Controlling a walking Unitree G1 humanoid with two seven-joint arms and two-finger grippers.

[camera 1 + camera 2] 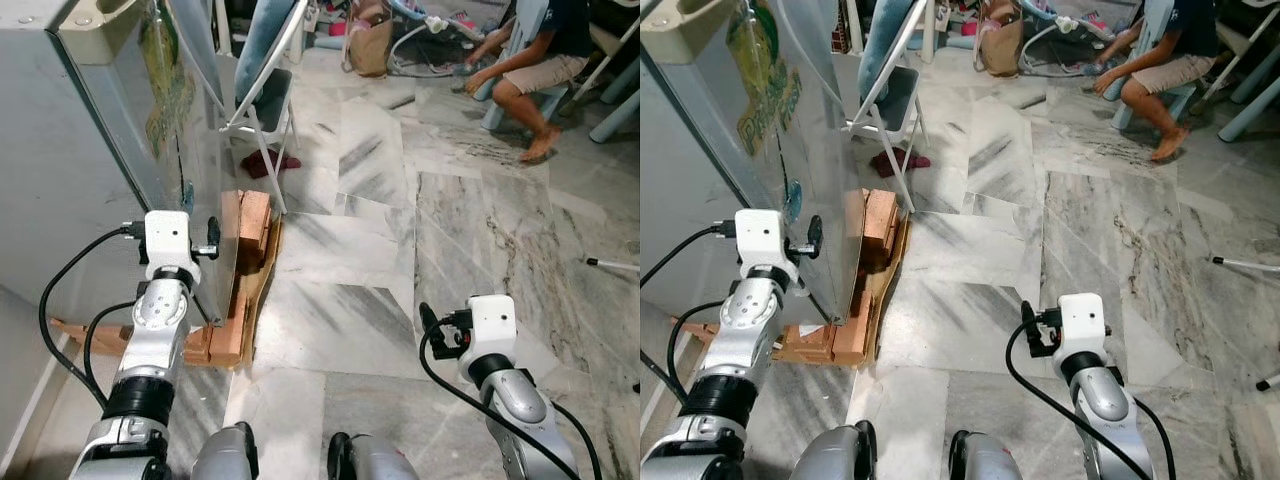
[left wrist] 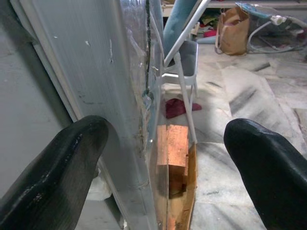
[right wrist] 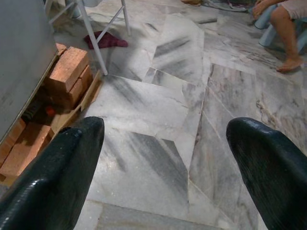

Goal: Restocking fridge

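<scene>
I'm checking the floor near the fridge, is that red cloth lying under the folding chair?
Yes, the red cloth lies on the floor between the chair's legs beside the fridge.

Showing as brushed grey metal w/ clear film peeling: fridge (image 1: pixel 70 150). Looking rough, orange-red brick: blocks (image 1: pixel 250 235). Reading as polished veined marble: floor (image 1: pixel 400 250). Appearing glossy black plastic: left gripper (image 2: pixel 165 165) fingers (image 2: pixel 53 172).

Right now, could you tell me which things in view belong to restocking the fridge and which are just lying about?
Part of the job:
- fridge, its edge between the fingers of the open left hand
- right hand, open over the floor

Just lying about:
- bricks under the fridge
- folding chair
- red cloth
- brown bag
- seated person
</scene>
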